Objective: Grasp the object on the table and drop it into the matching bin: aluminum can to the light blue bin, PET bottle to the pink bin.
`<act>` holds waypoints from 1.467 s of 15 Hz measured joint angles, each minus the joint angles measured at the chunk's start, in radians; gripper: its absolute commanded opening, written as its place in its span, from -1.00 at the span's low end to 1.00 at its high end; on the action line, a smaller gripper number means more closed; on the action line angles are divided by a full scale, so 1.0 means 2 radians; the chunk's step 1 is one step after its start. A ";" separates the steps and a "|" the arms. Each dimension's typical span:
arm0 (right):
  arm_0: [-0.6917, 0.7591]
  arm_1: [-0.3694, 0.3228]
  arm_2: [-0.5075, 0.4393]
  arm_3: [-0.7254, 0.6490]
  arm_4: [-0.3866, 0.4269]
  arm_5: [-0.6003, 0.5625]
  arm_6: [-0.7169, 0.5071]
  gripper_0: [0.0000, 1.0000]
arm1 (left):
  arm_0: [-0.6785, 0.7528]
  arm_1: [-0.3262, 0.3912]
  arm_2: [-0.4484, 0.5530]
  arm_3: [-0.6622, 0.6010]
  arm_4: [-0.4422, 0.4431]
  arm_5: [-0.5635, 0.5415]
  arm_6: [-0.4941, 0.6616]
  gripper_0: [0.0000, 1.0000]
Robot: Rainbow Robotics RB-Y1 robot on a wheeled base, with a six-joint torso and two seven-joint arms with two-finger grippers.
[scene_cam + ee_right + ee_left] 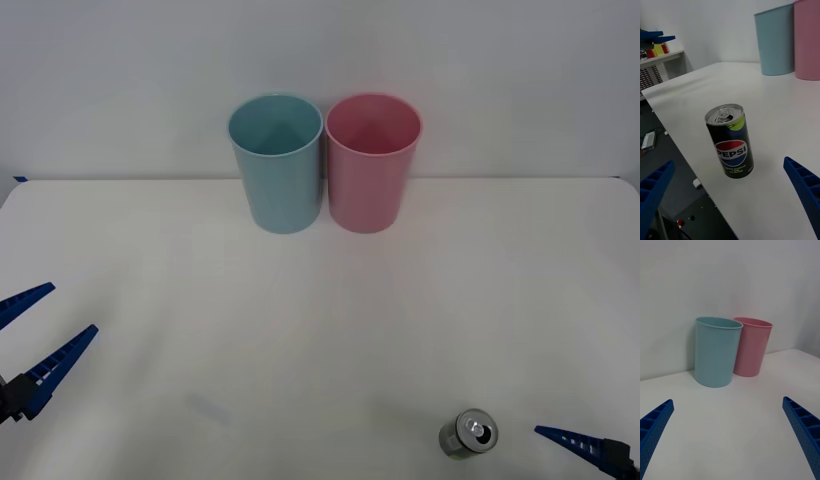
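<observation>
The aluminum can (468, 434) stands upright near the table's (320, 320) front edge on the right. It has a dark body and a silver top with an open tab. In the right wrist view the can (730, 142) stands a short way ahead of my open right gripper (730, 200), centred between its fingers and untouched. One right finger (585, 443) pokes in just right of the can. My left gripper (45, 335) hovers open and empty at the front left. The light blue bin (276, 165) and the pink bin (372, 165) stand side by side at the back centre.
The two bins (717, 352) touch or nearly touch in front of a white wall. Wide bare tabletop lies between them and both grippers. The table's front edge (688, 157) runs close beside the can, with floor and clutter below it.
</observation>
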 measured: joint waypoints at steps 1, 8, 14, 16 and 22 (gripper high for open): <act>-0.002 0.004 0.003 0.000 0.002 0.003 0.003 1.00 | 0.000 0.000 0.000 0.000 0.000 0.000 0.000 1.00; -0.020 0.034 0.005 0.000 0.031 0.026 0.024 1.00 | 0.000 0.000 0.000 0.000 0.000 0.000 0.000 1.00; -0.035 0.050 0.021 0.000 0.038 0.057 0.038 1.00 | 0.000 0.000 0.000 0.000 0.000 0.000 0.000 1.00; -0.041 0.056 0.025 0.000 0.043 0.064 0.040 1.00 | 0.000 0.000 0.000 0.000 0.000 0.000 0.000 1.00; -0.053 0.074 0.038 0.000 0.050 0.079 0.045 1.00 | 0.000 0.000 0.000 0.000 0.000 0.000 0.000 1.00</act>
